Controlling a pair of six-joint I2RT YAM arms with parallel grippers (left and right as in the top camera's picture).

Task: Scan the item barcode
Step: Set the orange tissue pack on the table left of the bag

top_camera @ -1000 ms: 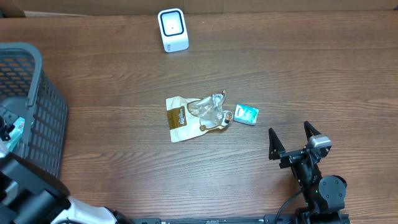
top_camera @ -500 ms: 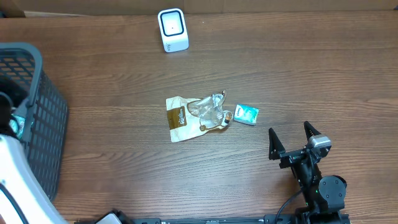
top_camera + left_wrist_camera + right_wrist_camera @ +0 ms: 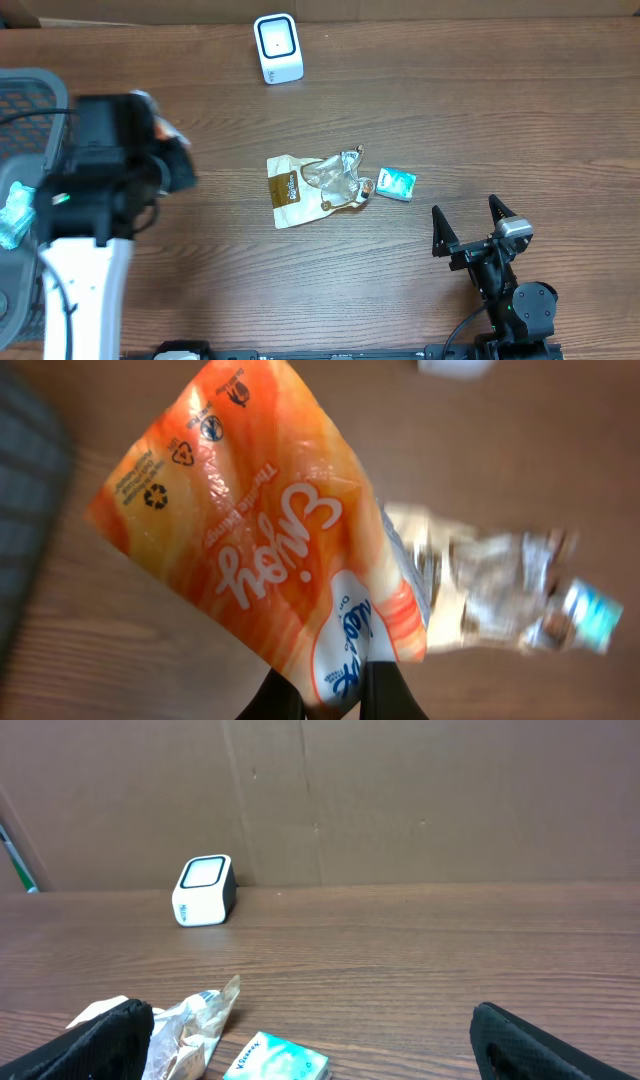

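My left gripper (image 3: 335, 695) is shut on the lower edge of an orange and white snack pouch (image 3: 260, 540), which fills the left wrist view and hangs above the table. From overhead the left arm and gripper (image 3: 168, 150) are blurred, just right of the basket, and only a sliver of the pouch (image 3: 158, 115) shows. No barcode shows on the pouch's visible face. The white scanner (image 3: 277, 47) stands at the table's far edge, well beyond the left gripper. My right gripper (image 3: 466, 212) rests open near the front right, holding nothing.
A grey mesh basket (image 3: 25, 95) stands at the left edge with a teal packet inside. A crumpled tan and clear bag (image 3: 315, 187) and a teal tissue pack (image 3: 395, 184) lie mid-table. The right wrist view shows the scanner (image 3: 203, 890) against a cardboard wall.
The left arm has come up out of the basket and swung right over the table with the orange pouch in its grip. The right arm has not moved.
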